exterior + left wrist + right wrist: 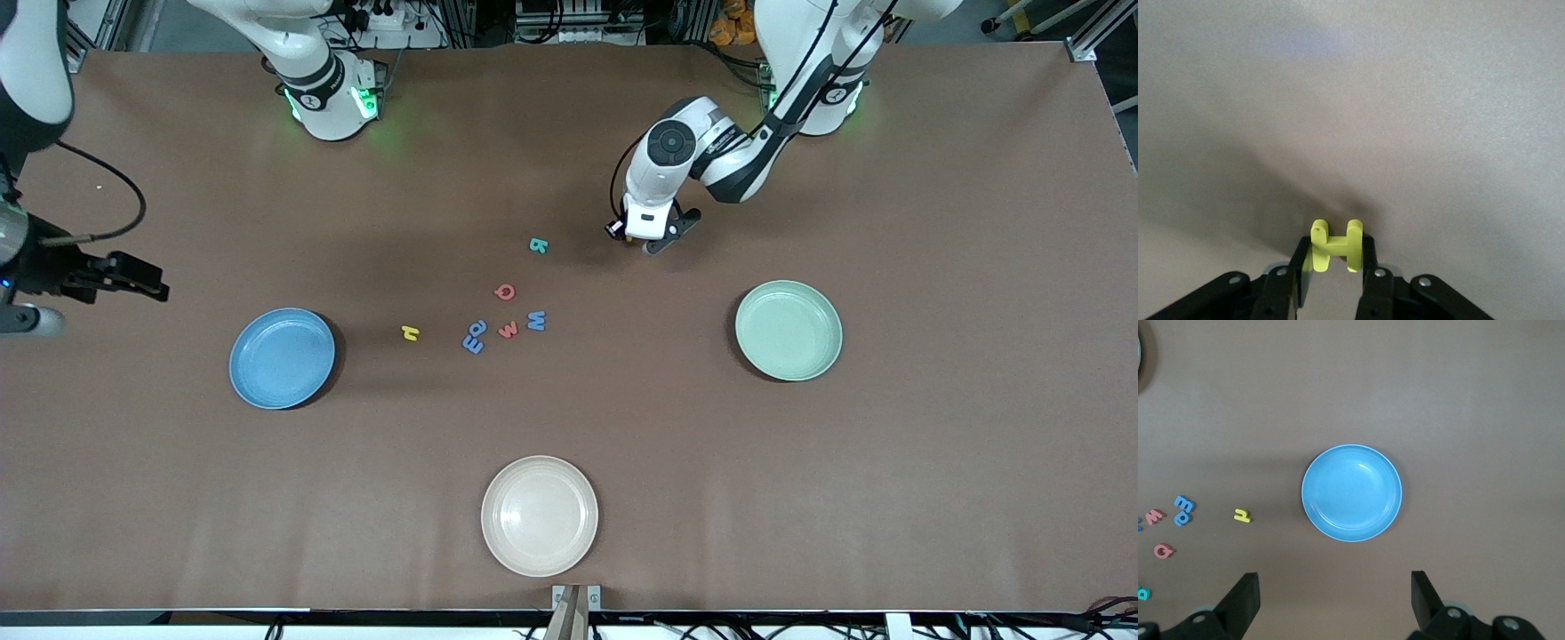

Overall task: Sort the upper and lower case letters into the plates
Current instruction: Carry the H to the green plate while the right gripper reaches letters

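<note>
The tabletop point(800, 498) is a plain matte brown, with no pattern. Toward the right arm's end sits a blue plate point(282, 358); toward the left arm's end, a pale mint green plate point(788, 330); near the edge closest to the front camera, a cream-beige plate point(539, 516). Mid-table lie small letters: a teal one point(538, 245), a red one point(505, 291), a second red one point(508, 330), a blue one point(536, 321), a blue pair point(475, 337) and a yellow one point(410, 332). Between the black fingers point(1298, 273) of the left gripper point(1333, 270) is a yellow-green H point(1335, 245). The right gripper point(1335, 600) is black too.
</note>
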You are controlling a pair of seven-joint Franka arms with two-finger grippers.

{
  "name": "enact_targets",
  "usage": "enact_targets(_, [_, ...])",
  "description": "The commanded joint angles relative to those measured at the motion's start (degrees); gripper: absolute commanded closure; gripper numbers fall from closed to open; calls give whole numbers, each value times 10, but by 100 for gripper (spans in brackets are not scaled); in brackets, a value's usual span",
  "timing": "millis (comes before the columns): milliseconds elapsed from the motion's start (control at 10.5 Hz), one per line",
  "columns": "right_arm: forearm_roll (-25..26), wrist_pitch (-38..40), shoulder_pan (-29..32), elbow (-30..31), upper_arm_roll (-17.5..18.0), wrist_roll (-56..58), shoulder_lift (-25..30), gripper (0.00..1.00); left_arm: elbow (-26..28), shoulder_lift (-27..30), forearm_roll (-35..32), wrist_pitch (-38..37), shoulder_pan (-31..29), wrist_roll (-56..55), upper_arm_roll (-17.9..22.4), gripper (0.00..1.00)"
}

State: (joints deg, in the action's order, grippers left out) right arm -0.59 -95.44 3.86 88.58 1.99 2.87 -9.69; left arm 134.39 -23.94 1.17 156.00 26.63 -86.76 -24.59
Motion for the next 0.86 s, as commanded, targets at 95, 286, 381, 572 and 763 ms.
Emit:
enact_targets(95, [-6,-31,1,-3,3,-5,-38,0,4,28,-16,-37,-46,17,-9,72])
enact_targets(286, [-7,-53,-6,-3,3,-6,-58,0,-2,39,-16,-44,-76,53,-10,73])
enact_targets(381, [-8,-61,-15,-3,3,-7,-68,0,-11,48,-12,-68,-88,78,-10,73])
enact_targets(572, [-7,-82,-49,11,2,-68,-77,0,-58,57,-9,-149,-100,91,-9,73])
enact_targets(763, [-5,-129,-90,49,2,-149,-75,0,-77,81,-6,-205,-133,154,-8,71])
